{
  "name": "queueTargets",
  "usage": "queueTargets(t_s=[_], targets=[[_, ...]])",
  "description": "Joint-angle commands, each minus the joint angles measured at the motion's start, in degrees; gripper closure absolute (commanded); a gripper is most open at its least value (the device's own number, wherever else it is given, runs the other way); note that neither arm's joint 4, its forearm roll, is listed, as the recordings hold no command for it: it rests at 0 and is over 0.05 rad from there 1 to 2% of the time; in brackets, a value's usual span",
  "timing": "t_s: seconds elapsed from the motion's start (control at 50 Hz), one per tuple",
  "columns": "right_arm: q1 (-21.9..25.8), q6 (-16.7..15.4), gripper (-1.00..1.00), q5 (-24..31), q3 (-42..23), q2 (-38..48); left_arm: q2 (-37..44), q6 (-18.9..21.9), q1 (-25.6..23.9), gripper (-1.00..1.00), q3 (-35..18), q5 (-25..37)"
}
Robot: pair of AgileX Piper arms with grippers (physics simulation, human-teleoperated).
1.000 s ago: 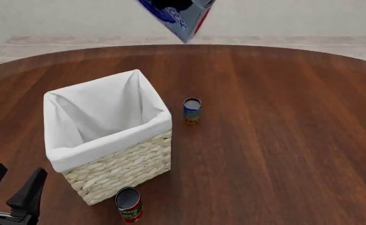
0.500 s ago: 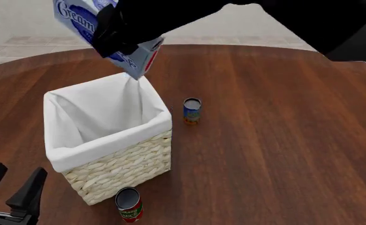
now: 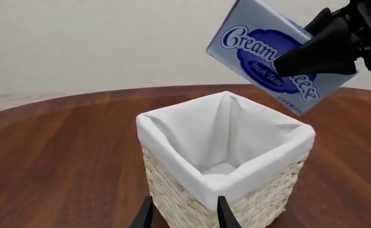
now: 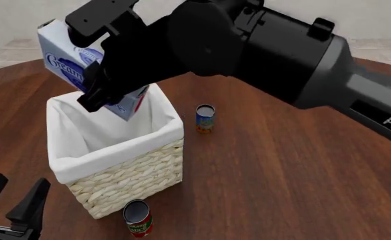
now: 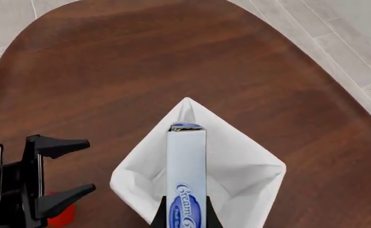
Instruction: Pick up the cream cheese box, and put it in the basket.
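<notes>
the right claw (image 3: 325,50) pinched the cream cheese box (image 4: 65,60), tilted above the basket (image 4: 125,172); the left claw (image 4: 11,200) sat spread.

A: The basket (image 4: 125,165) mouth is wide open, just white liner inside. The cream cheese box (image 4: 68,55) hangs tilted right over it in the right gripper (image 3: 312,54).

B: What's around it?

A: Blue can (image 4: 205,118) just right of the basket, red-and-green can (image 4: 137,218) at its near corner. Left gripper (image 4: 11,202) sits apart, near-left. Table (image 4: 295,165) right of the cans is bare wood.
</notes>
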Motion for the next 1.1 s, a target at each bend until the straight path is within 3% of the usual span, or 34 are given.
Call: queueTargets(t_s=[0.02, 0.34, 0.48, 0.6, 0.76, 0.84, 1.1], targets=[[0.1, 0.2, 1.0, -1.3, -0.2, 2.6, 0.0, -0.1, -0.2, -1.0, 0.0, -0.2], [-2.6, -4.2, 1.0, 1.0, -5.2, 8.3, 0.0, 0.0, -0.5, -1.0, 0.0, -0.4], [-1.4, -6.1, 1.0, -0.8, -3.1, 7.7, 0.0, -0.1, -0.5, -1.0, 0.0, -0.4], [-1.3, -10.5, 1.0, -2.1, -2.0, 8.1, 0.0, 0.0, -0.5, -1.0, 0.0, -0.4], [-0.9, -12.9, 1.0, -3.1, -0.4, 8.4, 0.0, 0.0, -0.5, -1.0, 0.0, -0.4], [-2.3, -16.6, 1.0, -4.4, 0.8, 9.3, 0.0, 0.0, -0.8, -1.0, 0.0, -0.4], [-4.0, -17.1, 1.0, -3.3, -2.9, 12.0, 0.0, 0.0, -1.0, -1.0, 0.0, -0.3]])
